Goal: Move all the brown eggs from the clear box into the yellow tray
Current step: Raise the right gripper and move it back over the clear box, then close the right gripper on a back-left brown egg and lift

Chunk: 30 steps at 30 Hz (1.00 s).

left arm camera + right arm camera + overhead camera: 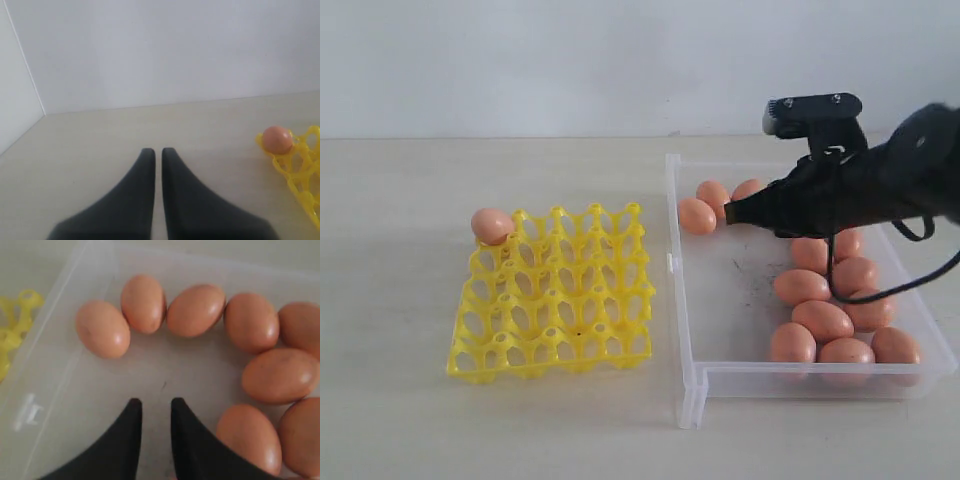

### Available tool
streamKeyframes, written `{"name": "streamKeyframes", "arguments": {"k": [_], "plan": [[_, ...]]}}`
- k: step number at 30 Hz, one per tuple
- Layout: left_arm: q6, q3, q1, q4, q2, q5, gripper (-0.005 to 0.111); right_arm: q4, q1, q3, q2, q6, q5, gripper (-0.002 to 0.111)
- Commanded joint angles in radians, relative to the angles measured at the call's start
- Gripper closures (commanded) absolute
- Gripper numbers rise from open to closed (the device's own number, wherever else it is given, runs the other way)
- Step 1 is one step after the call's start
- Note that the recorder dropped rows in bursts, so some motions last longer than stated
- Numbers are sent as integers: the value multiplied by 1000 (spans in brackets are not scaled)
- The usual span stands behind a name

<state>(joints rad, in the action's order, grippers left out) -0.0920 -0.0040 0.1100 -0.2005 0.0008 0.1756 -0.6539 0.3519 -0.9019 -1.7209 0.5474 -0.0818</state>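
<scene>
Pale beige tabletop (pixel 400 300) filled the scene beneath a plain white wall (pixel 520 60). On the right of it, in the exterior view, lay the clear box (pixel 790 381), the largest thing on the table. Over the far half of the box reached the black right arm (pixel 880 175), stretched leftward and low above the box floor. Left of the box, apart from it by a narrow strip of table, sat the yellow tray (pixel 555 300), nearly all of its cups bare. The right gripper (pixel 155 404) hovered over a bare patch of the box floor with its jaws a little apart and nothing between them; several eggs lay in an arc just ahead of its tips. The left gripper (pixel 155 151) stood over open table near the tray, its jaws drawn together to a thin slit, holding nothing. Most of the brown eggs (pixel 823 320) lay in the box, three near its far left corner and the others crowded along its right wall toward the near end. A lone egg (pixel 492 226) sat in the tray's far left corner cup
</scene>
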Motion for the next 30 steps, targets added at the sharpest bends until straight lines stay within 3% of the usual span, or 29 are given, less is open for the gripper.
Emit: {"name": "streamKeyframes", "arguments": {"k": [1,5,15,19,22,30], "plan": [[-5,4,-5,0,-1,-3,103,23,-111,-137,4,-25,-312,72],[-5,4,-5,0,-1,-3,103,21,-123,-209,0,-90,-298,66],[-5,4,-4,0,-1,-3,103,19,-123,-391,-188,-279,-289,66],[-5,4,-4,0,-1,-3,103,23,-123,-459,-297,-299,-274,48],[-5,4,-4,0,-1,-3,103,30,-123,-504,-347,-366,-254,56],[-5,4,-4,0,-1,-3,103,35,-123,-516,-408,-437,-190,56]]}}
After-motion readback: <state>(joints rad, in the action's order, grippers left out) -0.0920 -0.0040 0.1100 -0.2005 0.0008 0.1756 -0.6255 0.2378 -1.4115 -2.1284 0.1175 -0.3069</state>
